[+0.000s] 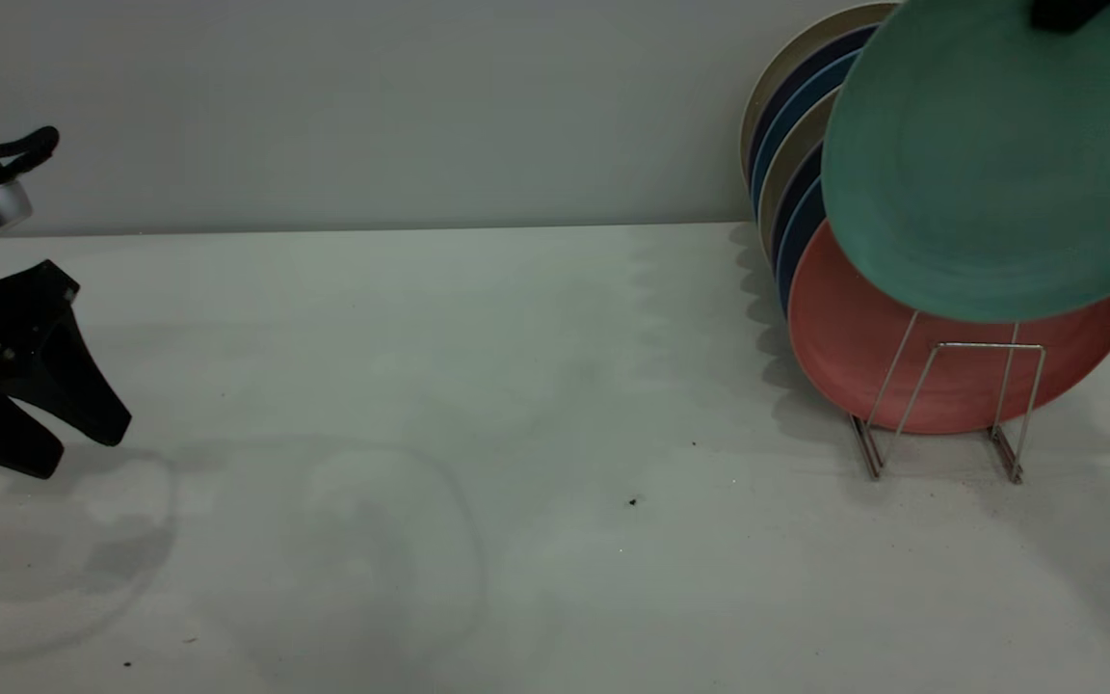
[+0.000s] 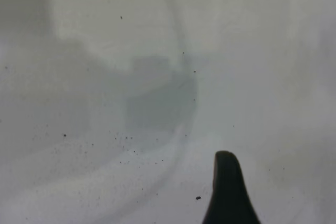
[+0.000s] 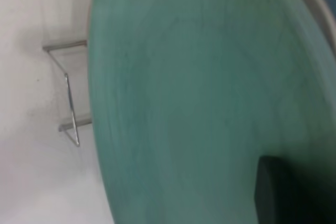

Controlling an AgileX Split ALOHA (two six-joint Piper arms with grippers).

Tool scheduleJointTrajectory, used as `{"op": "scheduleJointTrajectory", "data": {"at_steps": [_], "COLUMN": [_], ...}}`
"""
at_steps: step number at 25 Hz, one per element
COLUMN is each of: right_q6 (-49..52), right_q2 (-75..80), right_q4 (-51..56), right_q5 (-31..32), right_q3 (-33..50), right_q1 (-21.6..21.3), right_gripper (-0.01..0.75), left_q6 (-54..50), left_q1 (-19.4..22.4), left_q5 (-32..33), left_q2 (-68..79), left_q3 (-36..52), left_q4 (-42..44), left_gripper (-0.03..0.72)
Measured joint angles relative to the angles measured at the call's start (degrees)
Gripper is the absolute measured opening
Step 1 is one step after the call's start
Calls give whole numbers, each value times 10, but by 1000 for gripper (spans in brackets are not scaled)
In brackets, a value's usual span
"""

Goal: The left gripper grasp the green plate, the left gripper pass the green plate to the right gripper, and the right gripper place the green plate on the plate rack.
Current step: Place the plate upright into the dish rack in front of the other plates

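The green plate (image 1: 989, 154) hangs tilted in the air at the upper right, above the plate rack (image 1: 989, 344), and covers the tops of the plates that stand there. My right gripper (image 1: 1066, 12) is shut on the plate's upper rim, with only a black piece of it showing at the picture's top edge. In the right wrist view the green plate (image 3: 199, 93) fills most of the picture, one dark finger (image 3: 273, 192) lies against it, and the wire rack (image 3: 68, 87) shows beyond its edge. My left gripper (image 1: 83, 448) hovers open and holds nothing at the far left, just above the table.
A salmon-pink plate (image 1: 854, 347) stands foremost in the rack, with several dark blue and beige plates (image 1: 791, 125) leaning behind it against the grey wall. The white table (image 1: 516, 434) stretches between the two arms. One left finger (image 2: 227, 192) shows over bare tabletop.
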Motion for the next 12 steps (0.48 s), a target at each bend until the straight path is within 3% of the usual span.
{"op": "scheduleJointTrajectory", "data": {"at_steps": [12], "right_q6": [21], "right_q2": [55], "right_q4": [3], "right_q5": [-5], "right_q3": [0], "right_q1": [0], "right_gripper": [94], "left_q6": [0], "left_q1": [0], "left_q5": [-5], "left_q2": [0], "left_q3": [0], "left_q4": [1], "left_gripper": [502]}}
